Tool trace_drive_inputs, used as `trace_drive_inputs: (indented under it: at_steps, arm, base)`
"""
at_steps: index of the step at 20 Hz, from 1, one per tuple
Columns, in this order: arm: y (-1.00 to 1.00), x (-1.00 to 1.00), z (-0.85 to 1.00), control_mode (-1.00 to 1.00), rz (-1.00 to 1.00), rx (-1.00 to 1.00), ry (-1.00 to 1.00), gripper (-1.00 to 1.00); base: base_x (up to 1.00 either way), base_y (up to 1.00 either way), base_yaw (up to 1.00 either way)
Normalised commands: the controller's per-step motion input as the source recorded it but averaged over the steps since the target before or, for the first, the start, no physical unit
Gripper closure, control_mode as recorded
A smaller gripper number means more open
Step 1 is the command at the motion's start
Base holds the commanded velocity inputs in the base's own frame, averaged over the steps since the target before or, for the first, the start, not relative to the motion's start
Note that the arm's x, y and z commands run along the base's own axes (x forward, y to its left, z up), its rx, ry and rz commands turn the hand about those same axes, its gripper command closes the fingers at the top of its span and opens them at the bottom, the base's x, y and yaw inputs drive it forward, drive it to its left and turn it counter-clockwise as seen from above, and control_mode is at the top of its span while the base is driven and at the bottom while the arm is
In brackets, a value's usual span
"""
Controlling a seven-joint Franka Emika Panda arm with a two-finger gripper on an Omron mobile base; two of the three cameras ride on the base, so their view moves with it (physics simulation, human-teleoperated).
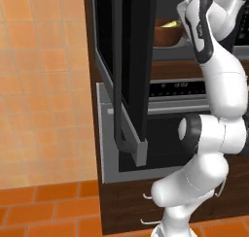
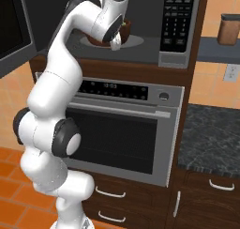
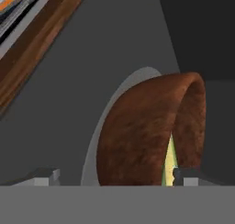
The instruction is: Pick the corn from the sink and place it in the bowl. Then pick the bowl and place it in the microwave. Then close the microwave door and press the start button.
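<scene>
Hand view: gripper jaws spread wide, one fingertip left of the bowl, the other at its right rim, nothing gripped. Bowl sits on the pale round turntable plate inside the microwave, corn showing as a yellow-green sliver inside it. Left base view: bowl on the microwave floor, microwave door swung open toward the camera. Oven directly below the microwave.
</scene>
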Motion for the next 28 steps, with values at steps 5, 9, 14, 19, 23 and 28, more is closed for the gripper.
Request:
trace_drive_inputs:
  at_steps: [5,9,14,19,23,28]
  arm:
    - [0.34,-0.8,-0.25,-1.0,0.0,-0.01,-0.03,-1.0]
    - [-0.05,-0.81,-0.03,-1.0,-0.01,-0.22,-0.13,-1.0]
    - [0.0,-0.6,-0.16,-1.0,-0.02,-0.38,-0.07,-1.0]
    - [0.0,-0.19,-0.39,-1.0,0.0,-0.31,0.0,-1.0]
    - [0.04,-0.13,-0.31,-1.0,-0.01,-0.34,0.0,-1.0]
    - [0.13,-0.13,-0.24,-1.0,-0.04,-0.35,0.0,-1.0]
  base:
    - [0.0,0.0,0.0]
    - [0.0,0.0,0.0]
    - [0.0,0.0,0.0]
    - [0.0,0.0,0.0]
    - [0.0,0.0,0.0]
    - [0.0,0.0,0.0]
